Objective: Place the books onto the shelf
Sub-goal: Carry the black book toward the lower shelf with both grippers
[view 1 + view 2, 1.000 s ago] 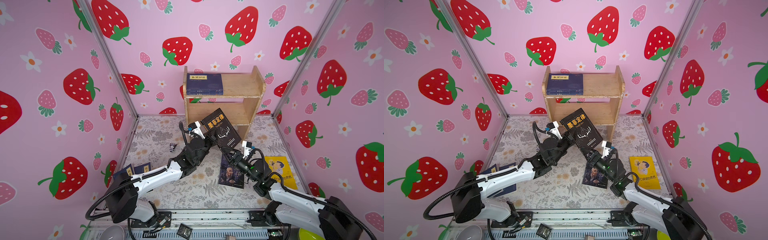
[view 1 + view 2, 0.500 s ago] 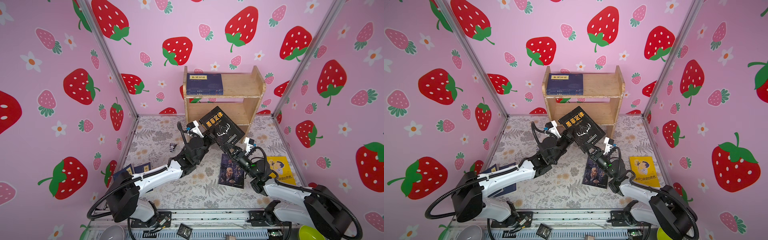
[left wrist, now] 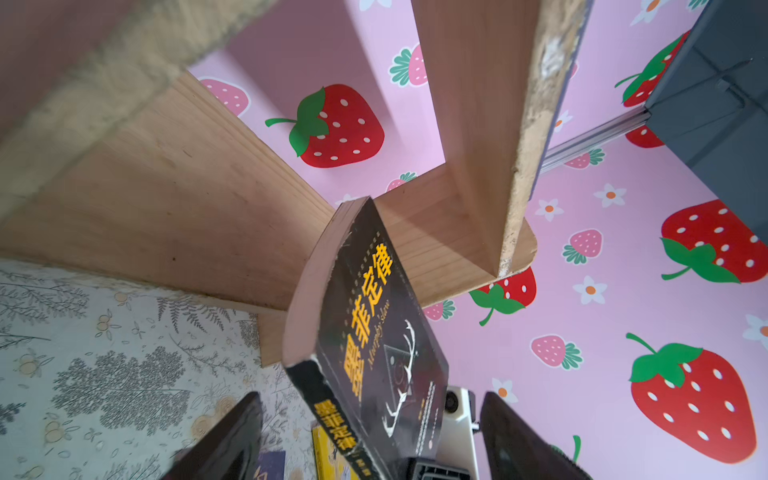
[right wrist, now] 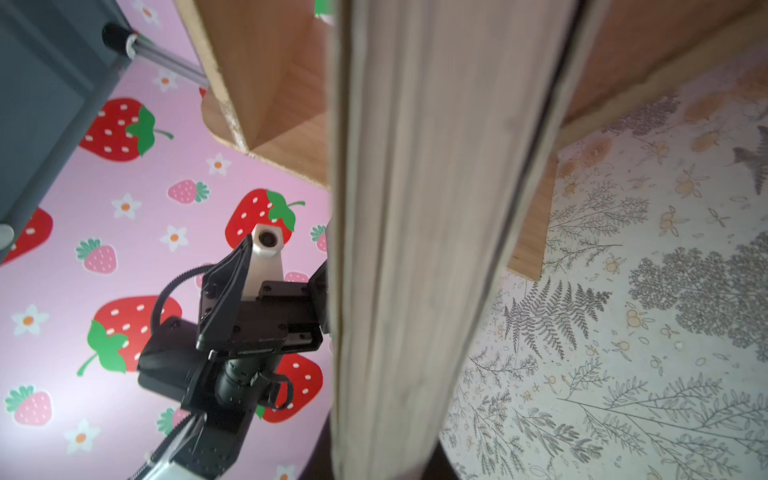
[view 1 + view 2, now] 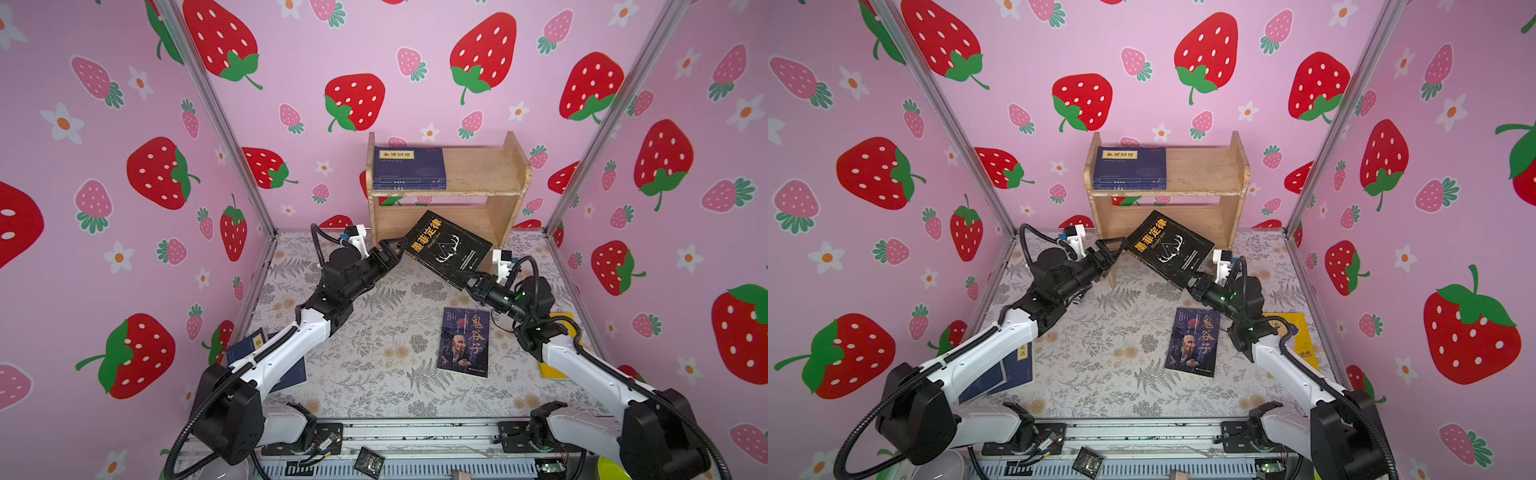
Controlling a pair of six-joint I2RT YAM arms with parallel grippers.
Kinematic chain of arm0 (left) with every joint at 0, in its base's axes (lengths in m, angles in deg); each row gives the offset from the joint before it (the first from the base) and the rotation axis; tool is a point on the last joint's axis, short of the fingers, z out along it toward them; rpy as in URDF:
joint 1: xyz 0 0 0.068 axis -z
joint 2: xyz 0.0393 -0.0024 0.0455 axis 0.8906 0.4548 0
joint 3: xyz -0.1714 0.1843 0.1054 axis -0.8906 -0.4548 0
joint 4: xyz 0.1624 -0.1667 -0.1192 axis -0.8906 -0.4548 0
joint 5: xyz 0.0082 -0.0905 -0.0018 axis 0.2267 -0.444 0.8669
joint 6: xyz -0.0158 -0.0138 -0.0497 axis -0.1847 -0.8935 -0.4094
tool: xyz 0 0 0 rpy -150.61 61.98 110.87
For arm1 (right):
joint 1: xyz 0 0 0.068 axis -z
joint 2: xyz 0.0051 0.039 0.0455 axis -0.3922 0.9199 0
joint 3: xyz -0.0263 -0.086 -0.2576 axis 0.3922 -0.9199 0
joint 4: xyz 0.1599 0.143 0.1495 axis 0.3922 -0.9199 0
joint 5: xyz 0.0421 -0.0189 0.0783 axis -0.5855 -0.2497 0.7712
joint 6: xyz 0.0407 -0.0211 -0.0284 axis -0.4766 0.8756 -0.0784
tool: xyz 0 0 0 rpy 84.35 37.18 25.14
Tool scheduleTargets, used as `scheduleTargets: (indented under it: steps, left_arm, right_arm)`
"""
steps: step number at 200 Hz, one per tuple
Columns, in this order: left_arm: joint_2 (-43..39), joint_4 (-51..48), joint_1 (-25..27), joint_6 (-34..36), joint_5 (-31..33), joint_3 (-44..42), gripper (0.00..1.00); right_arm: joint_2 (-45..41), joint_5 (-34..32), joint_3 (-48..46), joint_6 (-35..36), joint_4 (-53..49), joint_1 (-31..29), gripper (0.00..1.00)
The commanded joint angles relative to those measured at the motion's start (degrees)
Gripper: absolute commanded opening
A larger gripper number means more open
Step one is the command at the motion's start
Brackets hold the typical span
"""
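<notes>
Black book [image 5: 451, 249] tilted mid-frame before shelf [image 5: 478, 170], bottom corner pinched by right gripper [image 5: 464, 276]; left gripper [image 5: 397, 249] fingers [image 3: 232, 440] spread astride left corner, seemingly not touching.

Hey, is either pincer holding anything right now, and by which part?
The right pincer grips the black book at its lower corner; the left pincer is open, holding nothing.

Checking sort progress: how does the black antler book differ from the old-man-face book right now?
The black book is in the air, tilted, pinched at a corner by the right tool; the face book lies flat on the mat, untouched. The black book is by the lower tier of the shelf; the face book lies farther from it. Black book: orange title, white antlers; face book: an old man. Both are dark paperbacks, neither shelved.
</notes>
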Motion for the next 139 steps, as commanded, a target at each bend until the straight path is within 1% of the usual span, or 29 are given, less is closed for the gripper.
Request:
scheduleTargets:
  steps: [1, 8, 18, 32, 52, 66, 79, 95, 118, 131, 139]
  left_arm:
    - [-2.6, -15.4, -1.2, 10.0, -14.4, 5.0, 0.84]
    - [-3.0, -18.1, -1.2, 12.0, -14.7, 5.6, 0.84]
    - [-3.5, -18.9, -1.3, 13.1, -15.3, 5.6, 0.83]
    - [-4.2, -17.1, -1.3, 13.0, -15.2, 4.5, 0.82]
    - [-3.7, -15.0, -1.4, 11.8, -15.3, 4.0, 0.78]
    - [-2.7, -13.4, -1.4, 10.9, -15.7, 4.0, 0.72]
    - [-1.9, -12.3, -1.5, 10.2, -15.6, 4.0, 0.69]
    - [-1.3, -11.9, -1.4, 10.0, -14.1, 4.0, 0.62]
    - [-1.2, -8.8, -1.5, 8.8, -12.3, 2.9, 0.58]
    - [-1.5, -6.8, -1.6, 8.0, -11.2, 2.1, 0.53]
    - [-1.9, -5.3, -1.7, 7.5, -10.5, 1.4, 0.52]
  right_arm:
    - [-2.4, 10.6, 4.2, 8.2, -6.2, 1.8, 0.04]
    - [-2.0, 11.9, 4.7, 8.2, -6.1, 2.3, 0.04]
    - [-1.4, 13.5, 5.4, 8.4, -6.1, 2.9, 0.04]
    - [-0.6, 15.4, 6.7, 8.9, -6.3, 3.4, 0.04]
    - [-0.3, 16.4, 8.1, 9.3, -6.7, 4.1, 0.04]
    - [0.1, 16.8, 8.9, 9.5, -7.0, 4.5, 0.04]
    - [0.4, 17.5, 9.5, 9.9, -7.3, 4.6, 0.04]
    - [0.6, 18.1, 10.1, 10.6, -8.3, 4.6, 0.04]
    - [0.6, 18.9, 10.3, 10.9, -8.4, 4.7, 0.04]
    - [0.6, 19.2, 10.3, 11.0, -8.5, 4.8, 0.04]
    - [0.6, 19.4, 10.3, 11.0, -8.4, 4.9, 0.04]
